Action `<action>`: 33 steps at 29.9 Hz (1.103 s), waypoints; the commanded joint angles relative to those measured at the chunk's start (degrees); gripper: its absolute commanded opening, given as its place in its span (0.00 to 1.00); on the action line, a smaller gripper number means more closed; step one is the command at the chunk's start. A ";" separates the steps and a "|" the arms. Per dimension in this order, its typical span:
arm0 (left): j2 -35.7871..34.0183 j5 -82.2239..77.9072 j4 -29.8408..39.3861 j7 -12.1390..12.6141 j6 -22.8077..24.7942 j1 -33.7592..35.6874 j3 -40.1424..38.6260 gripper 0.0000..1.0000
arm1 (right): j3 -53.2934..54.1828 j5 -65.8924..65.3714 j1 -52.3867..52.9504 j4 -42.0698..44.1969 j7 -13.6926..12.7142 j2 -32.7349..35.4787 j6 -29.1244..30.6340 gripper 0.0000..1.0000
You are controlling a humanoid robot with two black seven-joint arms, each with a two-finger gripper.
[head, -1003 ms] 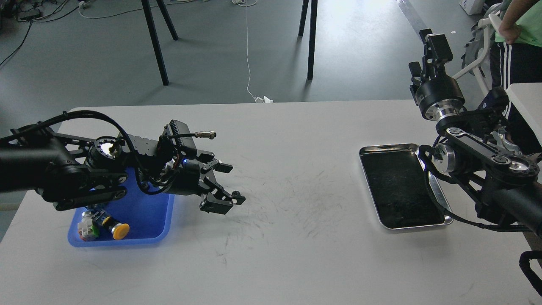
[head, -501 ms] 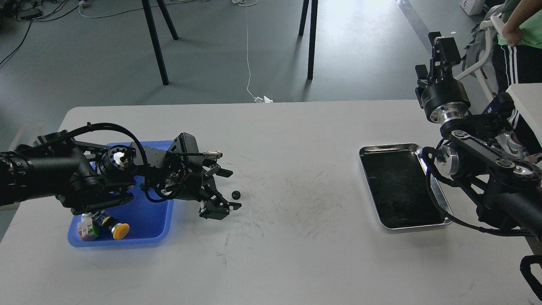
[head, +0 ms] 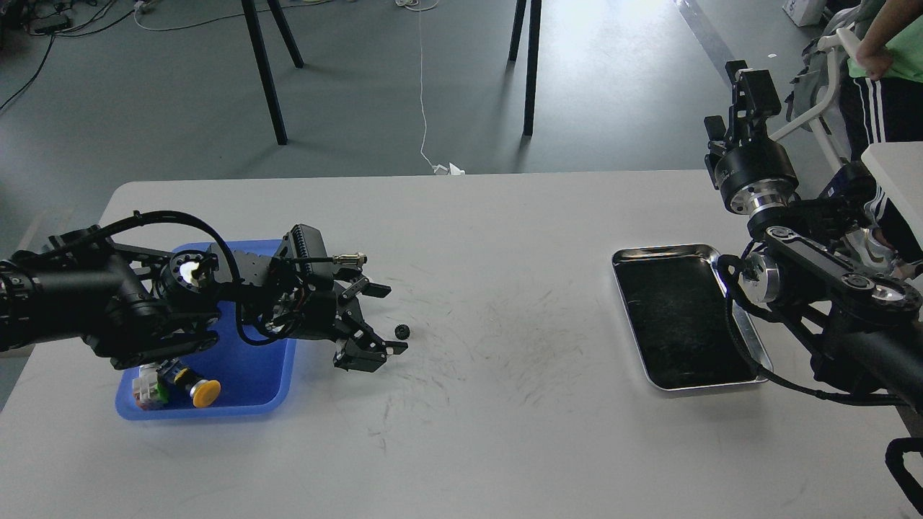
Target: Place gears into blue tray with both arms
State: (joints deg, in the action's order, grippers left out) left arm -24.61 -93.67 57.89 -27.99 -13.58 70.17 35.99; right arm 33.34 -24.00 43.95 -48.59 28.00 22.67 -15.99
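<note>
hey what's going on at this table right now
A two-armed robot is sorting small gears into the blue tray at the table's left. Its left gripper is open, low over the table just right of that tray, with one small black gear lying loose on the table beside its fingertips, not in the tray. The tray holds a yellow push-button switch. The right gripper is raised beyond the steel tray, holding nothing visible.

Gear (head: 402, 331) on table (head: 505, 432), tray (head: 249, 378) at left, steel tray (head: 685, 324) at right
</note>
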 commanded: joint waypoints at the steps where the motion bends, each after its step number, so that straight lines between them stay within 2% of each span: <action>1: 0.09 4.00 0.46 -0.01 0.74 -0.12 -1.52 0.98 | -0.12 0.00 -0.01 -0.01 0.00 0.01 0.08 0.95; 4: -0.17 7.18 0.64 -0.01 1.89 -0.12 -1.54 0.98 | -0.03 0.00 -0.01 -0.01 0.00 -0.08 0.08 0.95; 10: 0.00 6.92 -0.76 -0.01 -1.62 -0.03 -0.22 0.96 | -0.20 -0.09 -0.01 -0.01 0.00 -0.26 0.08 0.95; 14: 0.44 6.92 -4.62 -0.01 -1.97 -0.20 0.58 0.94 | -0.20 -0.09 -0.01 -0.01 0.00 0.01 0.08 0.95; 20: 0.53 7.10 -5.59 -0.01 -1.97 0.15 1.02 0.94 | -0.38 -0.17 -0.10 -0.01 0.00 -0.08 0.17 0.95; 30: 1.23 8.94 -2.43 -0.01 -2.42 -0.38 0.40 0.97 | -0.38 -0.53 -0.54 -0.01 0.00 -0.26 0.17 0.95; 33: 0.80 9.47 -1.99 -0.01 -3.90 -0.38 -0.13 0.97 | -0.38 -0.70 -0.89 0.08 0.00 -0.26 0.17 0.95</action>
State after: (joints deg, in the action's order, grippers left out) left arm -23.58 -84.57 55.83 -28.00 -16.30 69.98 36.07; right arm 32.95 -24.60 43.33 -48.59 28.00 22.41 -15.82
